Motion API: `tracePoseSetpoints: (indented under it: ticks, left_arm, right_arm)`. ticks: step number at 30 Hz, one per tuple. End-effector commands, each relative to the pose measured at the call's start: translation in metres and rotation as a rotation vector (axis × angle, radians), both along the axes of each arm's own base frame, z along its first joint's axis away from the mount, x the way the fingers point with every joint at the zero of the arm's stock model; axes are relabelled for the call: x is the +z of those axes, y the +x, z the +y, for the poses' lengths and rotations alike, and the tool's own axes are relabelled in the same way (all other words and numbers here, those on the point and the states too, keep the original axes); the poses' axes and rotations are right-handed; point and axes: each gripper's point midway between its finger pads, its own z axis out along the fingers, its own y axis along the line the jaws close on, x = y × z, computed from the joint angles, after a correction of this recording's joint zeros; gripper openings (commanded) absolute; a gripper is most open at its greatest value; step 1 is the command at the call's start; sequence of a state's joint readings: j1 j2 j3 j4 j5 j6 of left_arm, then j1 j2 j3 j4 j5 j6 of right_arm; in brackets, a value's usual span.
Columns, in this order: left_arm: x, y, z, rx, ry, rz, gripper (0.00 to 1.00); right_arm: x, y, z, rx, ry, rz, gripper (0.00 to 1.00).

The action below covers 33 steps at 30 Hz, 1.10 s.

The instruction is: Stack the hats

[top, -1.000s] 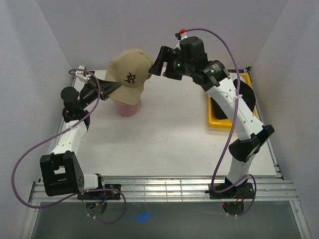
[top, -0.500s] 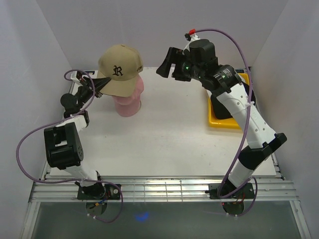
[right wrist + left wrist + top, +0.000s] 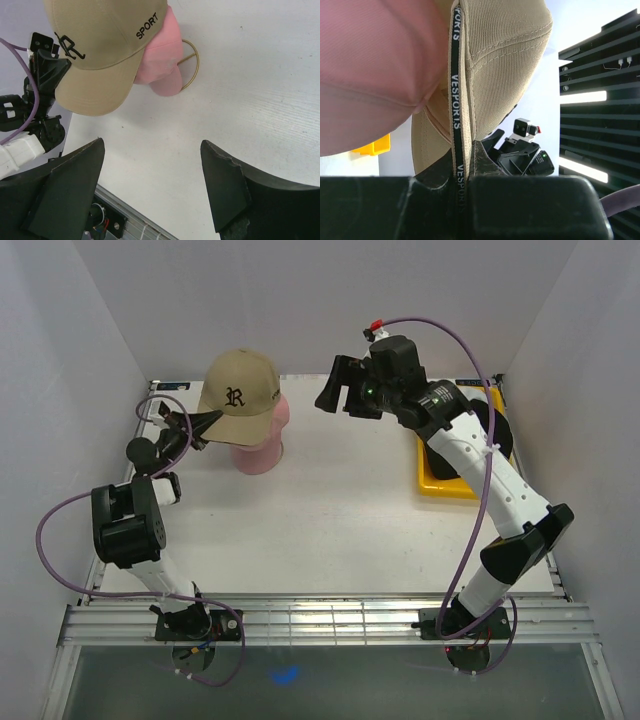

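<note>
Tan cap [image 3: 240,390] sits over the pink cap [image 3: 265,445] at about 11 o'clock on the worktop [image 3: 330,520] in the top view. Its brim points toward about 6 o'clock, and the left claw [image 3: 204,425] pinches its left edge. The right claw [image 3: 335,390] hangs spread and empty near 12 o'clock, and a black cap [image 3: 498,432] lies in the tray [image 3: 440,485] at 3 o'clock. From the left wrist, the fingers are clamped on the tan cap's edge and its printed sweatband, with the pink crown bulging in at 10 o'clock. From the right wrist, the tan cap looks skewed, and the pink brim pokes out at 4 o'clock. To finish well, I judge the left claw should lower and turn the cap until the brims line up. It should then release slowly, so the fabric does not drag the stack askew.
</note>
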State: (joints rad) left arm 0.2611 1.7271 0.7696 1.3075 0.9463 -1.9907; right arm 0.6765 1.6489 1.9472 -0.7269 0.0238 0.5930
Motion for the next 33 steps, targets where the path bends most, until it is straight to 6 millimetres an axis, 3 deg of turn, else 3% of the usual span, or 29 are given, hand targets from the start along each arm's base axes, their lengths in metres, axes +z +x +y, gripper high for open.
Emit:
tracePoseSetpoints:
  ticks: [1, 13, 23, 33]
  left_arm:
    - [0.036, -0.038, -0.008, -0.061, 0.018, -0.233, 0.00]
    - [0.004, -0.039, -0.008, -0.086, 0.001, -0.148, 0.00]
    - [-0.005, -0.037, -0.006, -0.089, 0.002, -0.125, 0.00]
    - [-0.038, -0.038, -0.004, -0.074, -0.003, -0.046, 0.00]
  right_arm:
    - [0.031, -0.005, -0.005, 0.003, 0.047, -0.092, 0.83]
    - [0.011, -0.006, -0.004, 0.013, 0.028, -0.070, 0.82]
    - [-0.003, -0.002, 0.001, 0.032, 0.012, -0.062, 0.82]
    - [-0.020, -0.006, 0.007, 0.086, -0.005, -0.046, 0.82]
